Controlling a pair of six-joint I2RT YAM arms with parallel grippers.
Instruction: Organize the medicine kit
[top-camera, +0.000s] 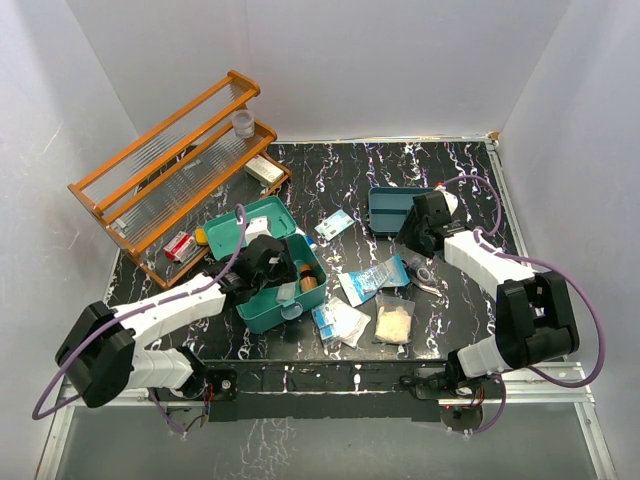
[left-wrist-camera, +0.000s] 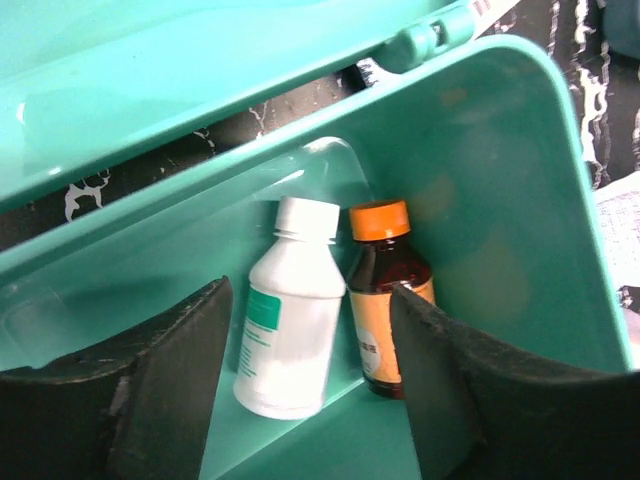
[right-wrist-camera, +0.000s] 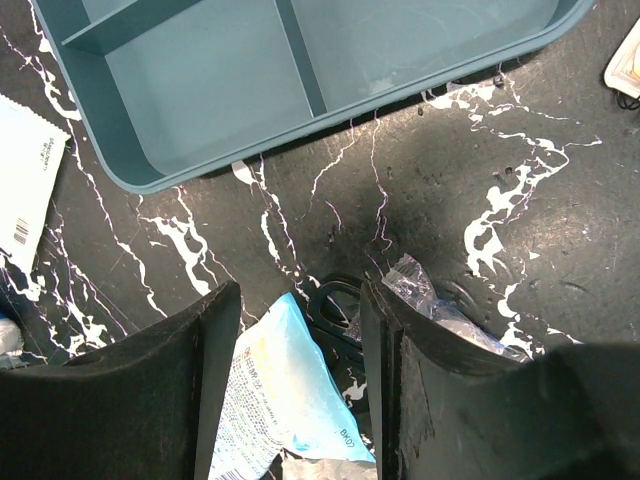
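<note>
**Left fingers released inside kit; right fingers poised above loose supplies**

The medicine kit (top-camera: 262, 314) sits open on the bench (top-camera: 470, 330) at left of centre, in front of the orange rack (top-camera: 170, 170), with its lid thrown back toward the rack. The left gripper (left-wrist-camera: 310, 288) is inside the box, its fingers spread and holding nothing. Beyond them a white bottle (left-wrist-camera: 290, 325) and a brown bottle (left-wrist-camera: 385, 300) with an orange cap lie side by side, touching, in the box corner. This placement probably keeps the rest of the box free.

The right gripper (right-wrist-camera: 300, 290) hangs low over the bench just before the compartment tray (right-wrist-camera: 150, 178). Its fingers are apart and grasp nothing. Under them lie a blue packet (right-wrist-camera: 285, 400), black scissors (right-wrist-camera: 335, 305) and a clear bag (right-wrist-camera: 425, 295). This appears to be a pick lined up. Several packets lie outside the kit, so the task looks only partly done.
</note>
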